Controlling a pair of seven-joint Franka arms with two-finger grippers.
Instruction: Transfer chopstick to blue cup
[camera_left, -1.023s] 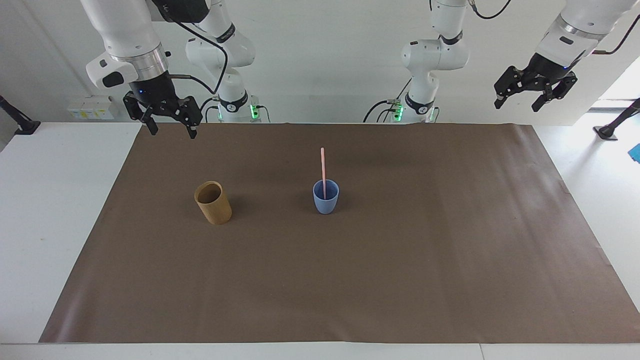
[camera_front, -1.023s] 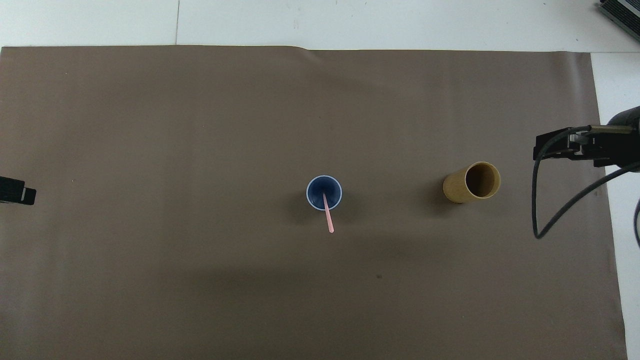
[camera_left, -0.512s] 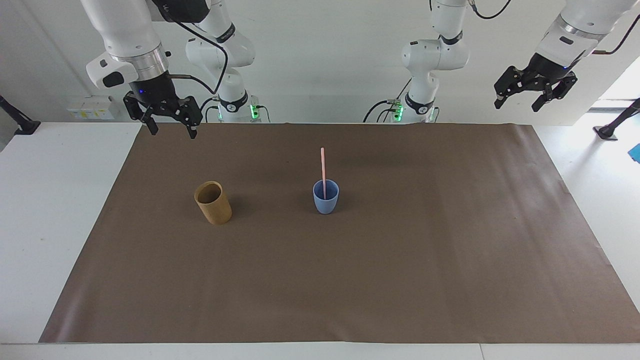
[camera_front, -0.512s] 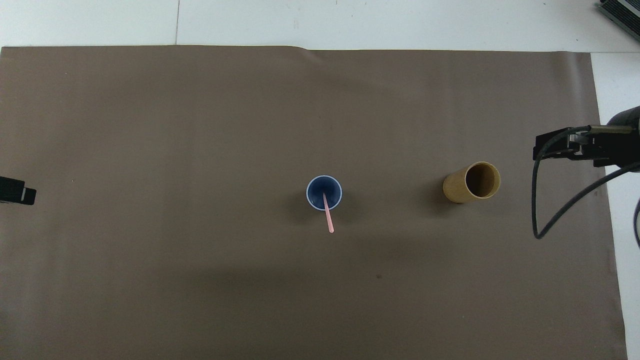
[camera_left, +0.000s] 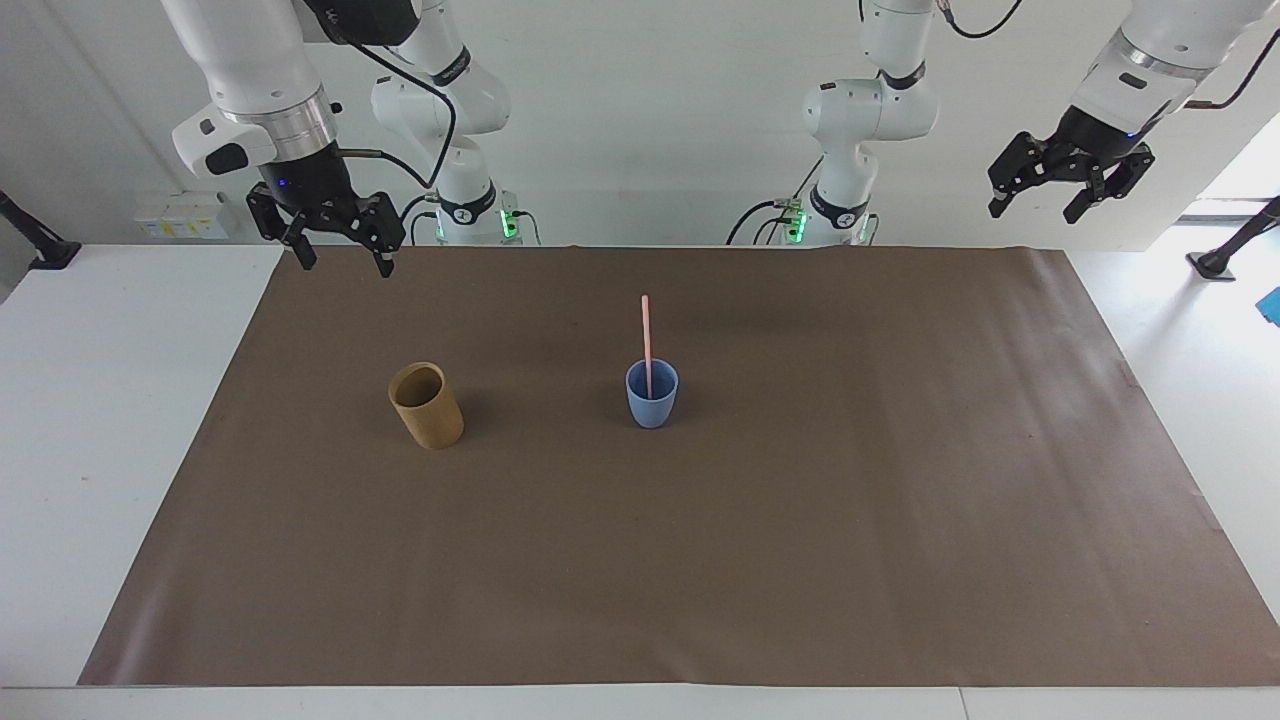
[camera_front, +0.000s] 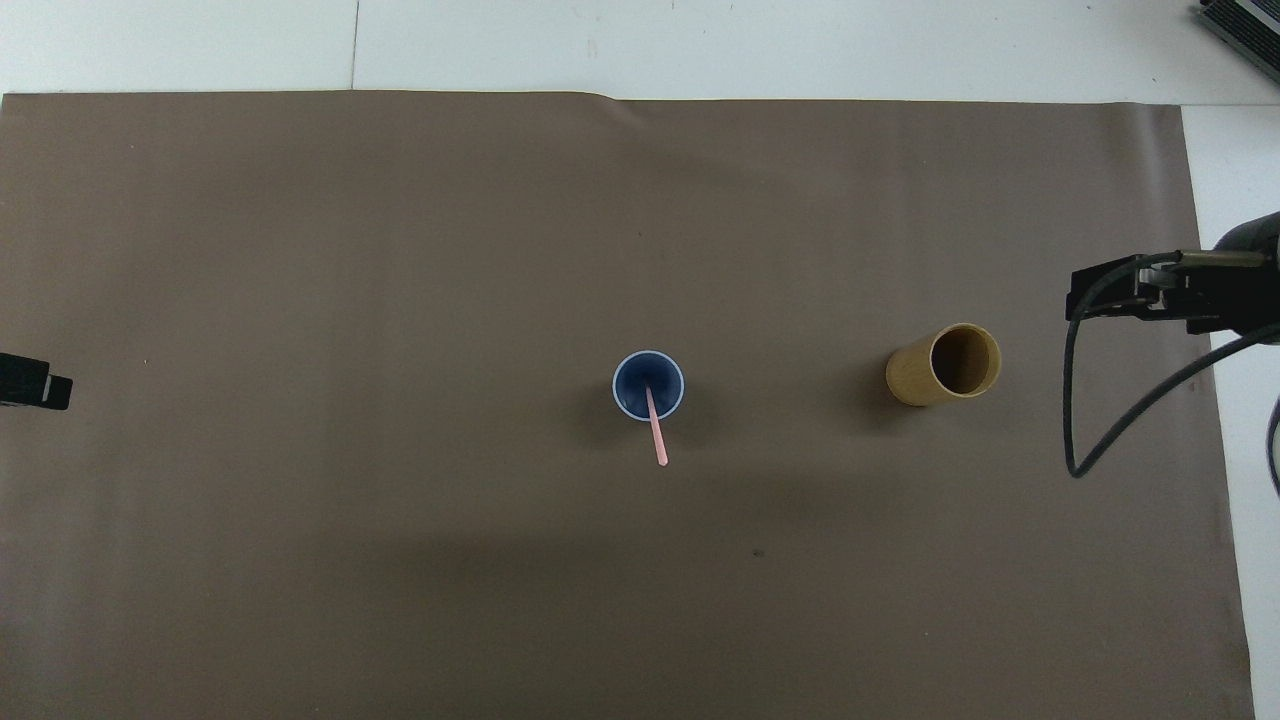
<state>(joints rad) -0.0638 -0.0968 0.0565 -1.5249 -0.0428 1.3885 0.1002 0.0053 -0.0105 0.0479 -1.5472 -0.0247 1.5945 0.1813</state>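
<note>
My right gripper (camera_left: 341, 253) hung in the air over the edge of the brown mat (camera_left: 800, 560) at the right arm's end of the table. Its fingers stood apart, and it held nothing. The tan cup (camera_left: 426, 404) stood upright on the mat toward that same end, well apart from the gripper. Nothing showed inside it.

The blue cup (camera_left: 652, 394) stood upright near the middle of the mat, beside the tan cup and apart from it. The chopstick (camera_left: 646, 340) stood in the blue cup. Its lower end rested inside the cup, and its upper part rose well above the rim. In the overhead view the chopstick (camera_front: 655, 431) leaned toward the robots' side of the blue cup (camera_front: 648, 385). Nothing touched either item.

My left gripper (camera_left: 1069, 195) hung in the air at the left arm's end of the table, over the mat's edge. Its fingers stood apart, and it held nothing.
</note>
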